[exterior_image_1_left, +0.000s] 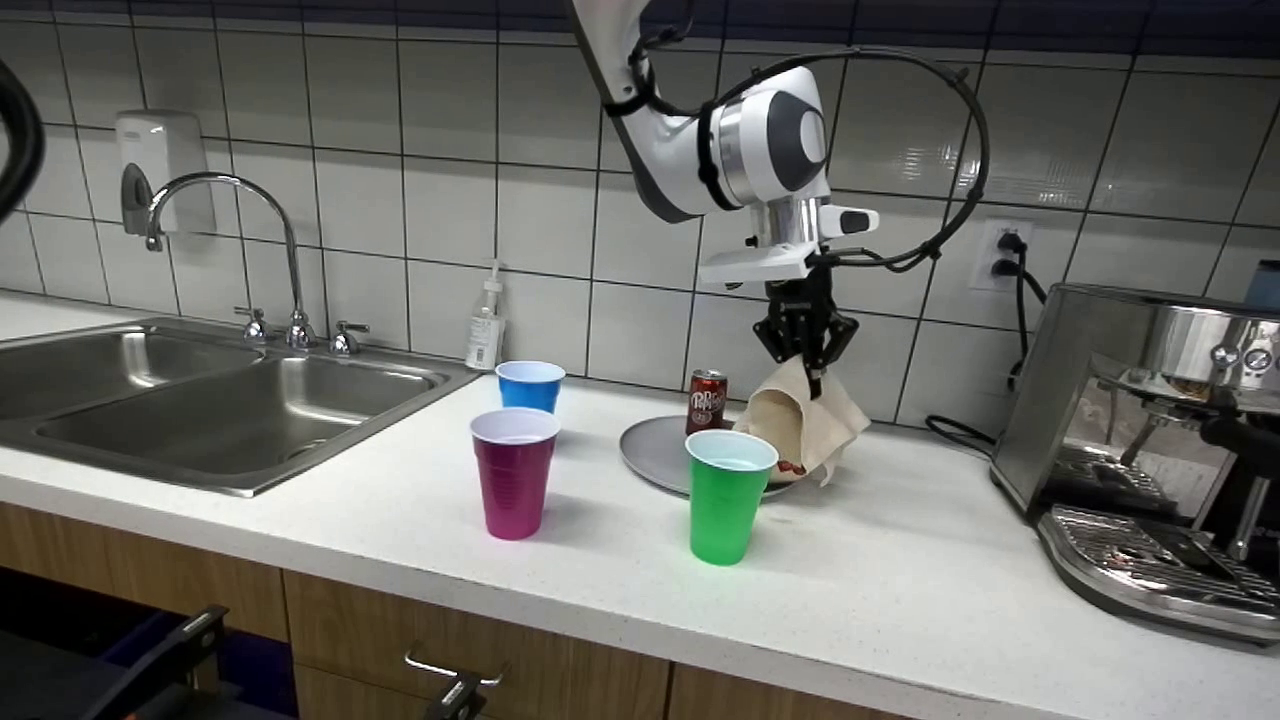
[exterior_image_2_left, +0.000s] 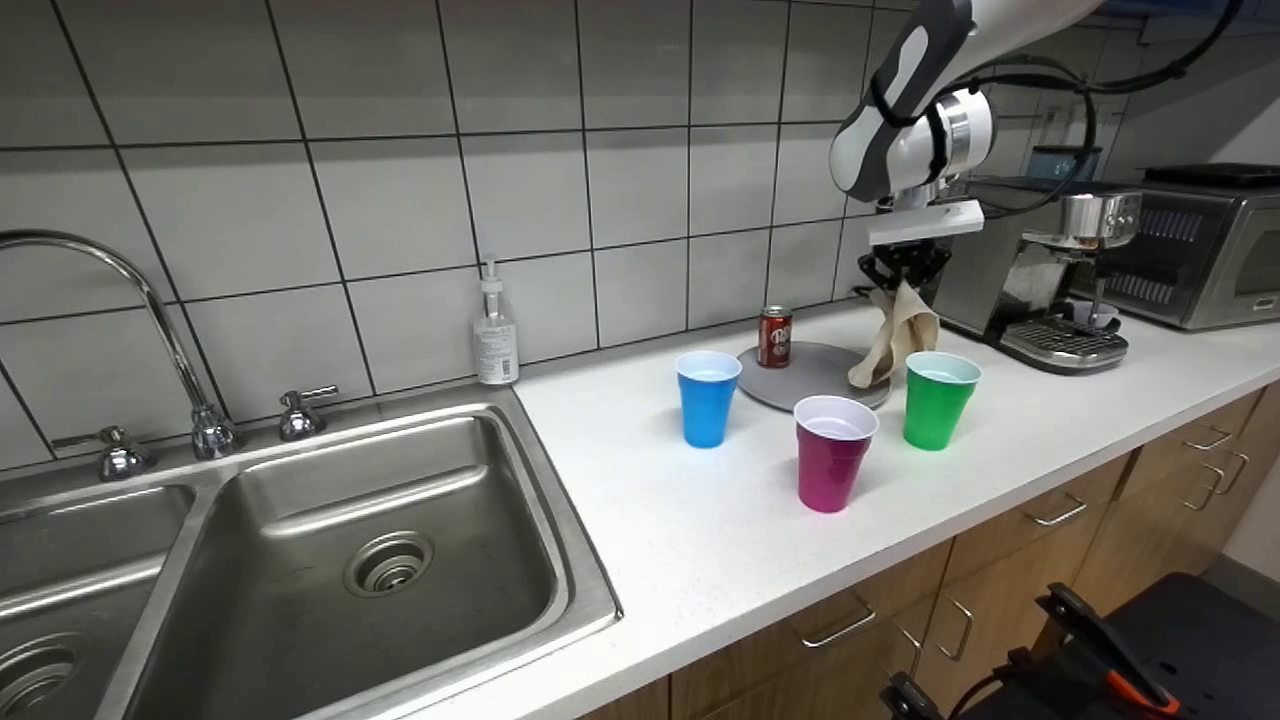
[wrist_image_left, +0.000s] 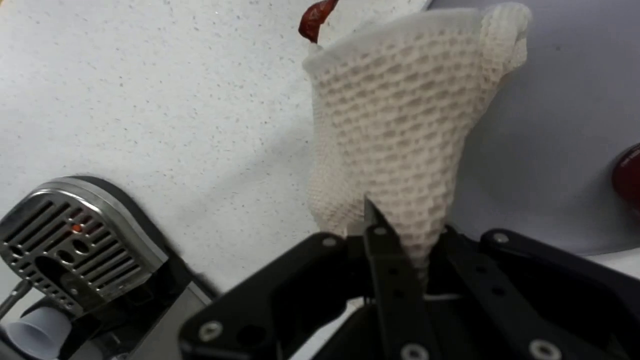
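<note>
A beige waffle-weave cloth (exterior_image_1_left: 778, 420) hangs bunched from my gripper (exterior_image_1_left: 812, 374), which is shut on its upper part. In the wrist view the cloth (wrist_image_left: 400, 110) spreads out beyond the black fingers and hides part of what lies below. Its lower edge comes down over the right side of a grey plate (exterior_image_2_left: 815, 365); whether it rests there is hard to tell. Something small and dark red (wrist_image_left: 315, 21) shows at the cloth's hem. A dark red soda can (exterior_image_2_left: 774, 338) stands upright on the plate, left of the cloth in both exterior views.
Green (exterior_image_1_left: 725, 500), magenta (exterior_image_1_left: 514, 475) and blue (exterior_image_2_left: 707, 400) cups stand upright in front of and beside the plate. An espresso machine (exterior_image_1_left: 1150, 440) is to the right. Left lie a double sink (exterior_image_2_left: 390, 480) and a soap bottle (exterior_image_2_left: 496, 340). The tiled wall runs close behind.
</note>
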